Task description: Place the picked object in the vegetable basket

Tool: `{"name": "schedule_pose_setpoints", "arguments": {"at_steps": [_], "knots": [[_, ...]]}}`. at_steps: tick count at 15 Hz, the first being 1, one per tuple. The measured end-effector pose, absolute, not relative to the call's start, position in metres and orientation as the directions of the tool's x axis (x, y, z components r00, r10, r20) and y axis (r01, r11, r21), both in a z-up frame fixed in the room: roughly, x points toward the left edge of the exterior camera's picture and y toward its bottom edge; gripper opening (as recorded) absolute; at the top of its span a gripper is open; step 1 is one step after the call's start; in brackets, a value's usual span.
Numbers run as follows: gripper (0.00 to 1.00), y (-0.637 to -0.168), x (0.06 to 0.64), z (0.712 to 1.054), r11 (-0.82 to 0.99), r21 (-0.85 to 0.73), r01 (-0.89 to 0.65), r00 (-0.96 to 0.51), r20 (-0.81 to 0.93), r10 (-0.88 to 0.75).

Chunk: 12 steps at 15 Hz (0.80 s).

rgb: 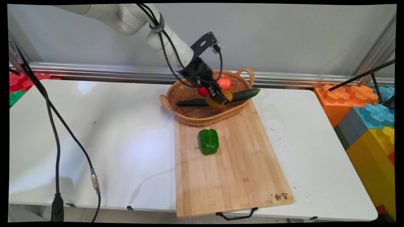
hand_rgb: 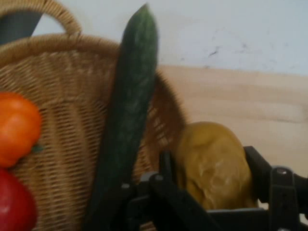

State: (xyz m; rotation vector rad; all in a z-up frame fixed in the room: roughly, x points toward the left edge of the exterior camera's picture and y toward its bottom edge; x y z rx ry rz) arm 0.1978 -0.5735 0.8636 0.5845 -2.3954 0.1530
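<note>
**Tool clamped on the yellow-brown piece above the basket**

The yellow-brown round thing, a potato or something like it, sits squeezed between the two black fingers of the tool; the hand view shows a finger pressed against each of its sides, so the tool is clenched on it. In the main view it hangs over the near right part of the wicker basket, just above the long cucumber that lies across the basket with its tip sticking out over the right rim. Whether the piece touches the cucumber cannot be told.

Further back in the basket lie an orange tomato and a red piece, both close to the tool. The basket rests on the far end of the wooden cutting board, which runs down to the table's near edge. A green bell pepper lies on the board just in front of the basket, well clear of the tool.

To handle this well, I judge the grip should stay firm and centred, since the piece is rounded and could slip. Any travel should clear the basket rim and avoid nudging the overhanging cucumber, which looks easy to roll or tip out.
</note>
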Motion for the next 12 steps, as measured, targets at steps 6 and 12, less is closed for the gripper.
{"name": "schedule_pose_setpoints", "arguments": {"at_steps": [6,12], "knots": [[0.0,-0.593,0.219,0.834,0.884,0.05,-0.465,-0.696,0.596,-0.4],[1.0,-0.603,0.225,0.818,0.882,0.061,-0.467,-0.693,0.594,-0.409]]}}
